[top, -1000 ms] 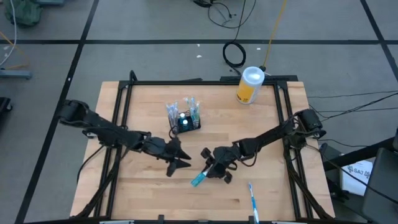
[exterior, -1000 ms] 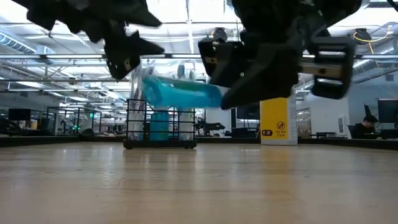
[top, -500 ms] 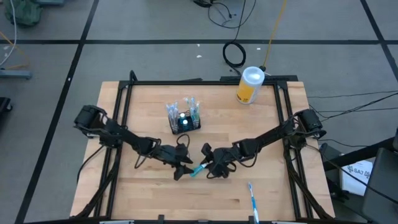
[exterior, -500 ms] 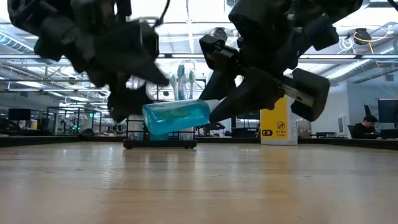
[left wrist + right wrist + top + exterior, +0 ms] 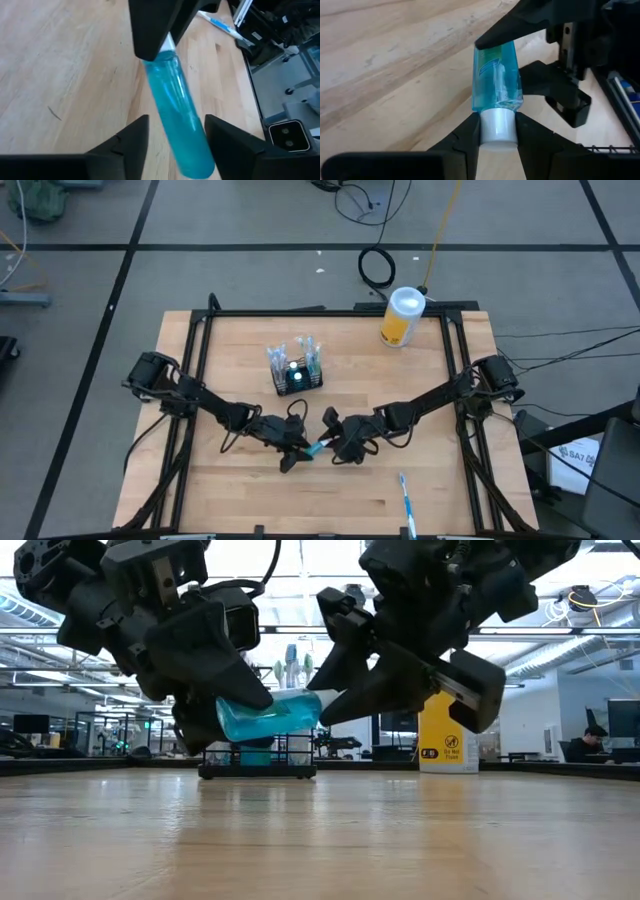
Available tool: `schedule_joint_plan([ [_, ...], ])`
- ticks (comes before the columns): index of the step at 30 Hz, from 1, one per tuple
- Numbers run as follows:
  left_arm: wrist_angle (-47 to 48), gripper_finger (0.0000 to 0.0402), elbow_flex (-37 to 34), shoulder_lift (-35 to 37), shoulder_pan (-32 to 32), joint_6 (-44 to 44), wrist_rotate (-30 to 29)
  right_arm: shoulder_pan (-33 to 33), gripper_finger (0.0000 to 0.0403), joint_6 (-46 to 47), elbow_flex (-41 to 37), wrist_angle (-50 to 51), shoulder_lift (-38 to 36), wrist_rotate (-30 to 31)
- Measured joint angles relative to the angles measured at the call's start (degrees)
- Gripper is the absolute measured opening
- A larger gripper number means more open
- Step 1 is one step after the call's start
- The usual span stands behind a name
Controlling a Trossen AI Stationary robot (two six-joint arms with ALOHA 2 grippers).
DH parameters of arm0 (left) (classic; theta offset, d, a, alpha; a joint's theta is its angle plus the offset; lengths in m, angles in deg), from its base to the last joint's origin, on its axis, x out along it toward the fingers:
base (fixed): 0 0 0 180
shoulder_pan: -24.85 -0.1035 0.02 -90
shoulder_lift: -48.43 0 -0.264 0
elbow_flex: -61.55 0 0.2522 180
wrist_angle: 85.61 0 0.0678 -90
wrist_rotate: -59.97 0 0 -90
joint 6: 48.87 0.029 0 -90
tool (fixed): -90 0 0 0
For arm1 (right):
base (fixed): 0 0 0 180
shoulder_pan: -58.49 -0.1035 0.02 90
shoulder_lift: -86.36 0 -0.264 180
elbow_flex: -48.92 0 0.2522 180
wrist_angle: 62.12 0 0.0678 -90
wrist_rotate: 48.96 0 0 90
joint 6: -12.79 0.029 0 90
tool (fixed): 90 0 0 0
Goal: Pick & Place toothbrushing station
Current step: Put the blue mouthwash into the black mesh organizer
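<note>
A handover is underway above the counter's centre: the right claw (image 5: pixel 496 131) is clamped on the bottle cap, while the left claw (image 5: pixel 175 131) straddles its body, fingers apart. Next, the left must close, then carry it to the caddy (image 5: pixel 297 373) at 12 o'clock.

No readable text anywhere; the bottle (image 5: pixel 496 75) label and yellow canister label are too small to read.
</note>
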State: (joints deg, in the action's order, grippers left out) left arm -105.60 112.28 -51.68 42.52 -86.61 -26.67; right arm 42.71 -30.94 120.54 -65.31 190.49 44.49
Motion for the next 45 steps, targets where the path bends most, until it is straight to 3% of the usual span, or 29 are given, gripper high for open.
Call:
schedule_joint_plan([
  [6, 0.2, 0.0138, 0.01, 0.0, -0.2, -0.16, -0.42, 0.05, 0.0111, 5.83, 0.0, -0.62, 0.0, 5.09],
  [14, 0.18, 0.0082, 0.0, -0.02, -0.48, 0.55, -0.44, -0.43, 0.013, 7.04, 0.0, -0.41, 0.0, 5.38],
  [18, 0.14, 0.0079, 0.0, 0.0, -0.8, 0.53, -0.46, -0.47, 0.0137, 8.43, 0.0, -0.54, 0.0, 5.7],
  [22, -0.43, 0.0085, 0.0, 0.0, -1.09, 0.54, -0.46, -0.45, 0.0147, 15.55, 0.0, -0.24, 0.0, 6.08],
  [25, -1.28, 0.008, 0.01, 0.0, -1.16, 2.65, -0.46, -0.72, 0.0155, 20.52, 0.0, 3.1, -0.02, 10.58],
  [29, -1.41, 0.0077, 0.02, 0.0, -1.71, 4.33, -0.46, -1.97, 0.0161, 21.96, -0.05, 12.49, -3.7, 17.28],
  [35, -3.24, 0.0083, 0.02, 0.99, -4.32, 7.89, -0.91, -2.92, 0.0158, 33.69, -0.11, 19.84, -11.83, 17.31],
  [41, -4.3, 0.0084, 0.07, 6.73, -6.93, 16.97, -2.06, -1.14, 0.0156, 40.57, -6.69, 7.58, -17.15, 17.39],
  [45, -4.31, 0.0085, 0.05, 12.61, -7.67, 23.84, -2.56, 0.65, 0.0154, 37.18, -12.07, -11.25, -17.74, 17.31],
])
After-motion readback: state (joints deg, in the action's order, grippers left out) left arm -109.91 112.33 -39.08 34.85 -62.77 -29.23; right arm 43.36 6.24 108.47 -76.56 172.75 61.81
